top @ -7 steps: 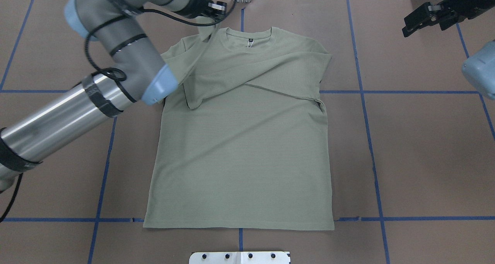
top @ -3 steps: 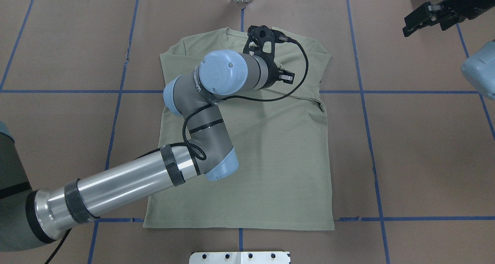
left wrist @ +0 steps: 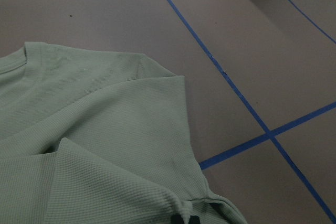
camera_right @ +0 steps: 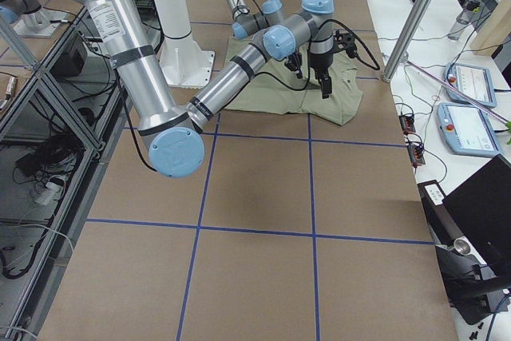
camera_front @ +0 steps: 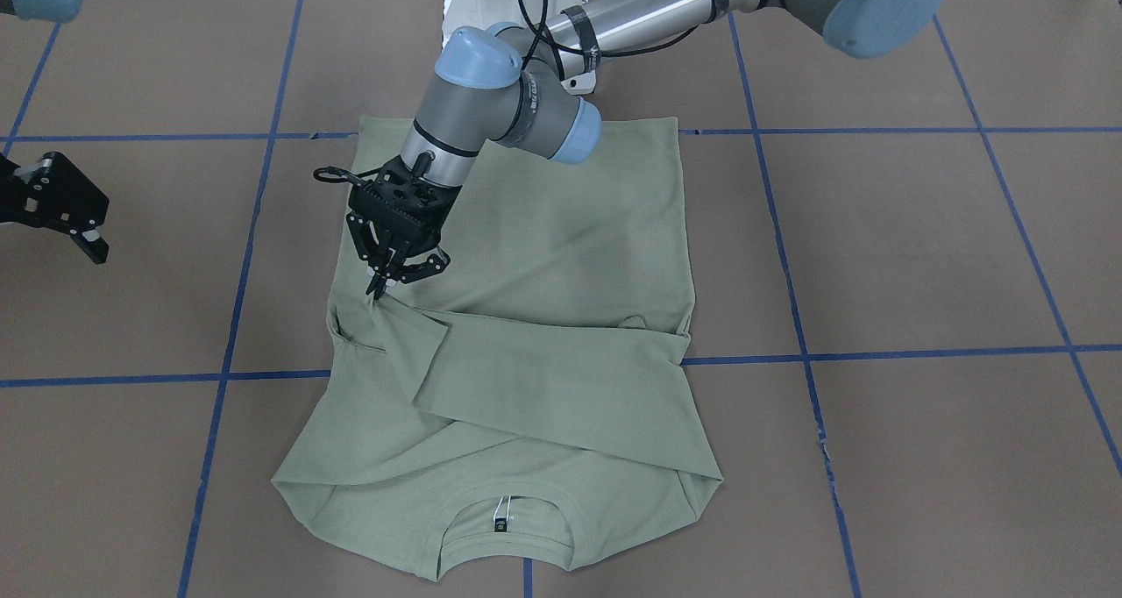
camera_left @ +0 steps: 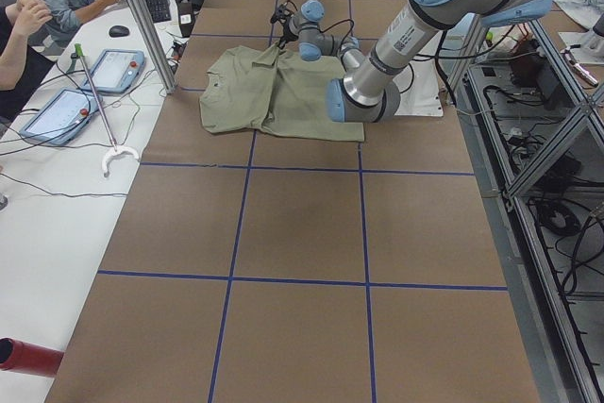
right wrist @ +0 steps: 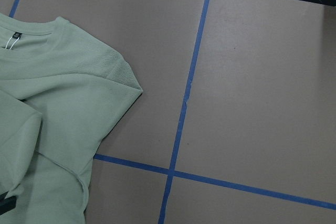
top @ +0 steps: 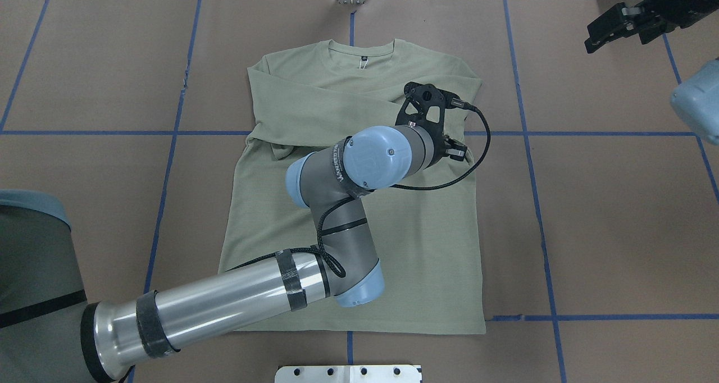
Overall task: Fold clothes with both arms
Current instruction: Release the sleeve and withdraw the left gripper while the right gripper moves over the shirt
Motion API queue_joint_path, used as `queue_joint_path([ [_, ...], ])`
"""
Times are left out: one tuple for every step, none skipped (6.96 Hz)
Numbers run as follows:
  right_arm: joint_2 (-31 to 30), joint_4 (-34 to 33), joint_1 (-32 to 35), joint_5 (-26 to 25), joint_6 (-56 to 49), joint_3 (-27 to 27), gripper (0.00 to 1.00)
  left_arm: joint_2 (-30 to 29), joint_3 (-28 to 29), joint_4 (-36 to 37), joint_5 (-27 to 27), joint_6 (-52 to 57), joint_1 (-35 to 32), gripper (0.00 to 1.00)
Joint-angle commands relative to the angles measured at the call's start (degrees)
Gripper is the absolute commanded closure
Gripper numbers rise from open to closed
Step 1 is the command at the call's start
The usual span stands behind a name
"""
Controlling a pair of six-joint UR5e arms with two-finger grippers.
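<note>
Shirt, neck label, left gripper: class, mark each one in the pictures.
shirt (top: 427,231), overhead exterior view, bare lower front panel.
neck label (camera_front: 500,523), exterior front-facing view, the black tag.
left gripper (camera_front: 380,286), exterior front-facing view, midway between fingertips.

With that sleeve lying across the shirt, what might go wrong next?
1. The left hand pinches the end of the sleeve; if it lifts before letting go, it may drag the fold open.
2. The shirt is bunched beside that hand, so a crease may get folded in.
3. The right hand hangs off to the side, so nothing pins the shirt if it slides.
</note>
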Motion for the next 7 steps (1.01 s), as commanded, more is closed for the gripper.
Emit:
queue_joint_path([
  [0.16, 0.01, -0.09, 0.00, 0.00, -0.16, 0.00, 0.62, 0.35, -3.90, 0.44, -2.68, 0.65, 0.00],
  [0.51, 0.01, -0.09, 0.00, 0.00, -0.17, 0.00, 0.89, -0.70, -3.23, 0.18, -1.84, 0.04, 0.00],
  [0.86, 0.01, -0.35, 0.00, 0.26, -0.08, 0.00, 0.89, -4.19, 0.26, -3.13, 0.26, -2.48, 0.00],
  [1.21, 0.97, -1.83, -0.09, 3.83, -0.08, 0.00, 1.85, -5.88, 5.08, -13.17, 0.98, -6.86, 0.00],
  [1.39, 6.72, -4.46, -0.61, 6.65, -0.25, 0.00, 6.47, -7.55, 5.65, -21.53, 6.46, -10.65, 0.00],
  [1.39, 11.82, -7.35, -0.70, 12.60, -0.78, 0.00, 14.08, -14.00, 6.17, -24.66, 9.65, -13.99, 0.00],
  [2.35, 12.49, -11.47, -4.44, 19.44, -0.61, 0.00, 19.99, -20.77, 12.44, -24.61, 11.25, -16.72, 0.00],
])
